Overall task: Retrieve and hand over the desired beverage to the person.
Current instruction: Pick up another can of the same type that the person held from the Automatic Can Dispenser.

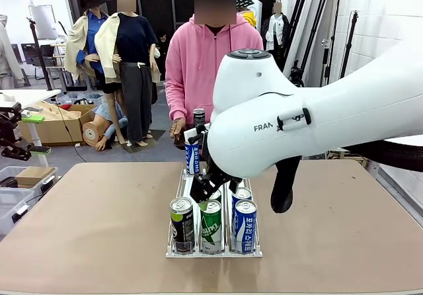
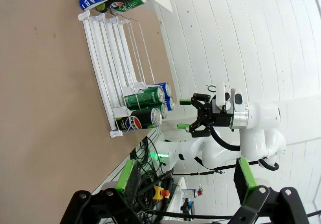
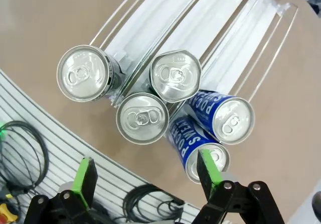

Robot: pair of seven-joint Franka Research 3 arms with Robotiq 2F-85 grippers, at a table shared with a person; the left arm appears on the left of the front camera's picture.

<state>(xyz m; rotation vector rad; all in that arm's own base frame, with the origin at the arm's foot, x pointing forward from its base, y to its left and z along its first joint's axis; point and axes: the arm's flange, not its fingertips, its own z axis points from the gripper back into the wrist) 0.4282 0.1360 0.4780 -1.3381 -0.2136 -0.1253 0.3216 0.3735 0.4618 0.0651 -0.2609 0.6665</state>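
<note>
A white wire rack (image 1: 173, 250) stands mid-table. At its near end are a black Pepsi can (image 1: 182, 223), a green can (image 1: 211, 225) and a blue Pocari Sweat can (image 1: 244, 225), with more cans behind them. My right gripper (image 1: 213, 176) hangs open above these cans, largely hidden by its own arm. From its wrist I look down on their tops, my right gripper (image 3: 146, 176) above the green can (image 3: 142, 117), apart from it. My left gripper (image 2: 186, 176) is open and empty, off to the side. The person (image 1: 201, 57) in a pink hoodie stands at the far edge.
More cans stand at the rack's far end, among them a Pocari Sweat can (image 1: 192, 157) and a black can (image 1: 199, 116), close to the person's hand (image 1: 177, 128). Bare brown table (image 1: 86, 222) lies left and right of the rack. Boxes stand on the floor at left.
</note>
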